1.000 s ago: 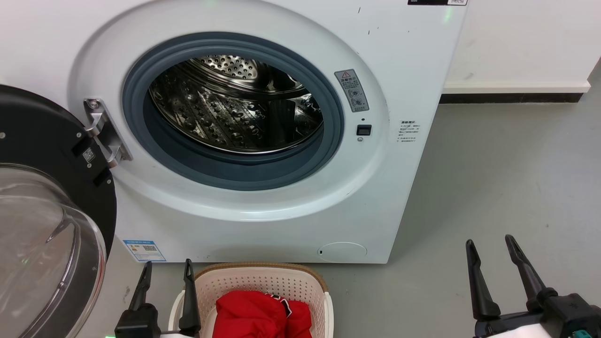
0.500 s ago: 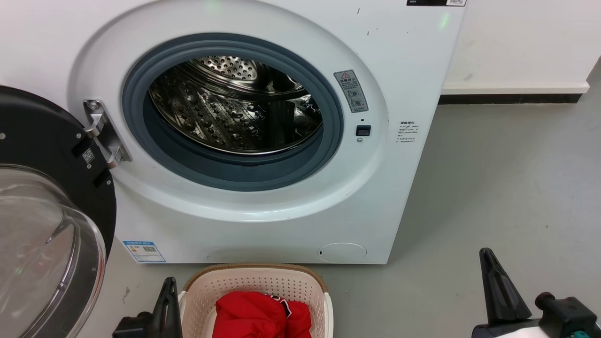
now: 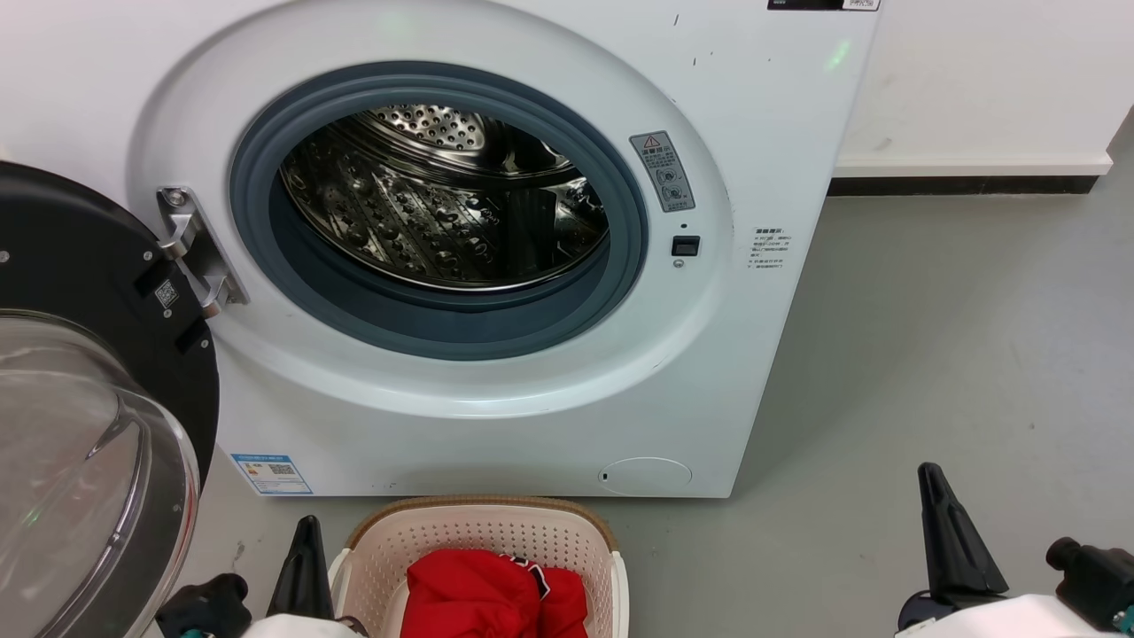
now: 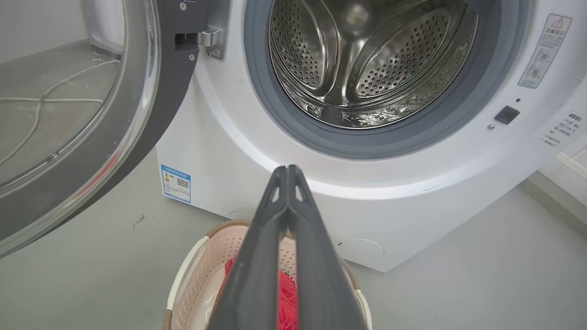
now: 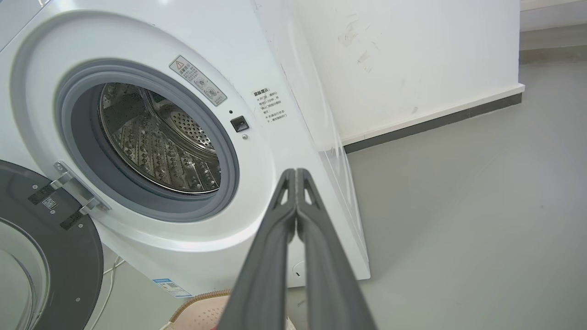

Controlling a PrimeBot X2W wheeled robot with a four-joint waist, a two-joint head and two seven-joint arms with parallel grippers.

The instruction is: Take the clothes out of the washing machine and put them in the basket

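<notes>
The soft, light red clothes [image 3: 492, 594] lie bunched in the basket [image 3: 483, 505] by the washing machine [image 3: 762, 133], probably best pinched at a top fold, while the left gripper [image 4: 287, 170] and right gripper [image 5: 296, 172] are both squeezed closed, holding nothing.

Glossy perforated steel drum [image 3: 425, 221], matt grey rubber ring [image 3: 443, 326], soft red clothes [image 3: 478, 594] in cream plastic basket [image 3: 483, 532]

Grey floor [image 3: 930, 337], white wall [image 3: 974, 80], dark skirting strip [image 3: 957, 185] at its foot
</notes>
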